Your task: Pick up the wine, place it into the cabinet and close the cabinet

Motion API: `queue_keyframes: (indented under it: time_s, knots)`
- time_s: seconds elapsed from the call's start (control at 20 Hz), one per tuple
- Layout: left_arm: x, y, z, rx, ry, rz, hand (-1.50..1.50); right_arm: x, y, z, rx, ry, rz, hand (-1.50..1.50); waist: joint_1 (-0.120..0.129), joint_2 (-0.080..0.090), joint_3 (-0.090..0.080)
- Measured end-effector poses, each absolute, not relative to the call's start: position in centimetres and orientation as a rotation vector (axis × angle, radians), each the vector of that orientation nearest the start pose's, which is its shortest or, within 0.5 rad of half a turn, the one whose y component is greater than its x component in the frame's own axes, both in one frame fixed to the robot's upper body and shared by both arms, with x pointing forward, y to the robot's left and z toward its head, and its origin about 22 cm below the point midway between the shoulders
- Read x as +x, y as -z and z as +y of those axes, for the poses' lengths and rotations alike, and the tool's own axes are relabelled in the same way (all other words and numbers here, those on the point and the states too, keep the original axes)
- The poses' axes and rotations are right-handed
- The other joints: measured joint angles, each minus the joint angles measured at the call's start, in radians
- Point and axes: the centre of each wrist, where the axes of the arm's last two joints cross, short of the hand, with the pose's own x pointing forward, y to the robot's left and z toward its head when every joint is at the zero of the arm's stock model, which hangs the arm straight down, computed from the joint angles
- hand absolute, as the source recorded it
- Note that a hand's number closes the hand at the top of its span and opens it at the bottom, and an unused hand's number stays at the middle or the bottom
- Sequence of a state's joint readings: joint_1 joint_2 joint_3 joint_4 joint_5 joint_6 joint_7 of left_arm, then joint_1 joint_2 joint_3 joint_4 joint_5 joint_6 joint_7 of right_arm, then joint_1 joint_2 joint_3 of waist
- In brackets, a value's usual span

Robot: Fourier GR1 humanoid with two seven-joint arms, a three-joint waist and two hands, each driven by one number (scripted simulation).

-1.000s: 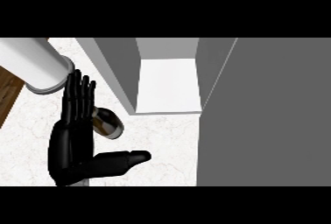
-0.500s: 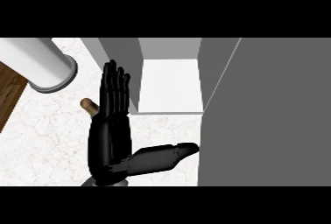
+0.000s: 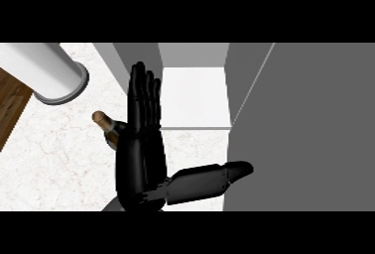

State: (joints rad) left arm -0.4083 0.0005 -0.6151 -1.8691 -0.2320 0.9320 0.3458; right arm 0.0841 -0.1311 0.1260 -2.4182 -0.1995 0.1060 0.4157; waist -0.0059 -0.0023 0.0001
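The wine bottle [image 3: 103,120] shows only as a brown neck and a sliver of dark body on the marble counter. My left hand [image 3: 139,154] covers most of it. The hand is open, its fingers straight and pointing away from me and its thumb stretched out to the right. The bottle peeks out along the hand's left edge; I cannot tell whether they touch. Just right of the fingers is the open cabinet, with its white shelf [image 3: 194,96] showing. My right hand is out of view.
The cabinet's grey door [image 3: 307,129] stands open and fills the right side. A white cylinder with a grey rim [image 3: 47,69] lies at the upper left. The counter [image 3: 51,163] ends at the left, where dark wood [image 3: 10,109] shows.
My left hand has moved right and forward, from left of the bottle to over it, towards the cabinet. The bottle's visible part has shifted left and further from me.
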Motion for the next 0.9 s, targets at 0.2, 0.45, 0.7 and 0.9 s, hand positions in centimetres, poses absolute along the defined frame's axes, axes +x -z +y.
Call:
queue_keyframes:
  time_s: [0.2, 0.45, 0.7, 0.9]
  knots:
    - [21.6, -15.8, 6.1, -0.010, -0.276, -1.944, -1.50, 15.3, -17.5, -22.2, 0.250, -0.267, -1.885, -1.50, 0.002, -0.001, 0.000]
    - [20.9, -16.6, 7.4, 0.043, -0.310, -1.942, -1.50, 15.4, -17.9, -22.2, 0.226, -0.262, -1.881, -1.50, 0.005, -0.002, 0.000]
    - [20.2, -17.0, 8.7, 0.085, -0.331, -1.929, -1.50, 15.7, -18.4, -22.1, 0.218, -0.257, -1.893, -1.50, 0.006, -0.001, 0.000]
    - [19.5, -17.1, 10.1, 0.129, -0.352, -1.920, -1.50, 15.6, -18.5, -22.2, 0.207, -0.255, -1.900, -1.50, 0.005, -0.001, 0.000]
